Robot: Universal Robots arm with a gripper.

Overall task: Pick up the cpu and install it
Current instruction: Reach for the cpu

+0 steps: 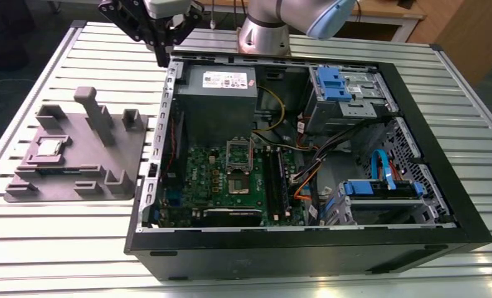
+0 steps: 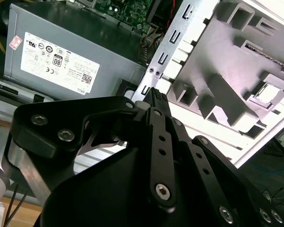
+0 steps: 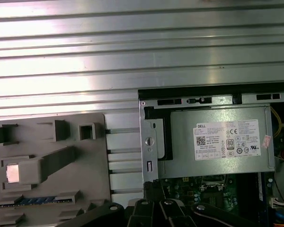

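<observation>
Gripper: the gripper (image 1: 161,60) is hanging over the rim of the computer case (image 1: 312,251), at the case corner nearest the power supply (image 1: 217,87). It is on the side of the case that faces the grey fixture (image 1: 117,164). Its fingers are resting together with nothing between them, as the second wrist view is also showing.
Cpu: the cpu (image 1: 47,148) is lying flat with its metal top up in a square recess of the fixture. It is outside the case and well apart from the gripper. In the first wrist view the cpu (image 3: 13,172) is showing as a pale bright square.
Fixture: it is sitting on the bench (image 1: 55,248) just beside the case, to the exterior view's left of it, with an upright post rising near its middle.
Memory stick: the memory stick (image 1: 55,168) is lying in a slot of the fixture, outside the case and just beside the cpu.
Computer case: it is lying on its side on the bench with its open side facing up.
Power supply: it is sitting inside the case, in the corner nearest the gripper, with its label facing up.
Motherboard: the motherboard (image 1: 229,183) is lying inside the case, next to the power supply.
Socket frame: the silver socket frame (image 1: 239,154) is sitting inside the case, around the middle of the motherboard, and it is well apart from the cpu.
Arm: the arm base (image 1: 263,34) is standing on the bench just beyond the case's power-supply end.
</observation>
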